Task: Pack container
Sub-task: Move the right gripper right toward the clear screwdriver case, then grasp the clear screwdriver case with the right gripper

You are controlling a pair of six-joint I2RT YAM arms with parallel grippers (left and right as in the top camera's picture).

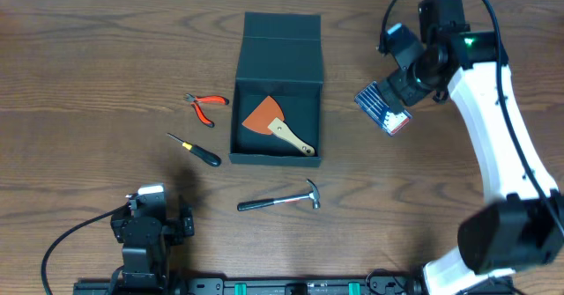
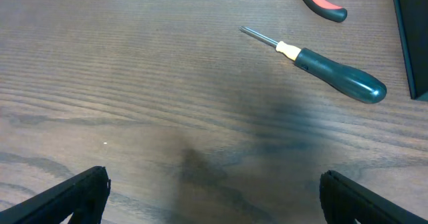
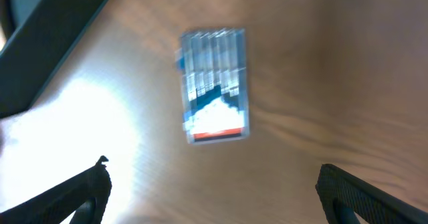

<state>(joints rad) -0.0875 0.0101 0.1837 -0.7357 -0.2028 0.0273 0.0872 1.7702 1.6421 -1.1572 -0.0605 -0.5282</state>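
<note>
Open box (image 1: 300,106) at frame centre holds a scraper (image 1: 278,123); right pincer (image 3: 210,197), wide, hovers over the blue packet (image 3: 214,83) at upper right, likely to grab it; left pincer (image 2: 214,197) idles wide.

Pliers (image 1: 202,106), screwdriver (image 1: 196,150), hammer (image 1: 280,201), blue packet (image 1: 383,107) on table (image 1: 88,66)

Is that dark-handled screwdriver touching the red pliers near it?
Apart. The left wrist view shows bare wood between the screwdriver and the pliers.
</note>
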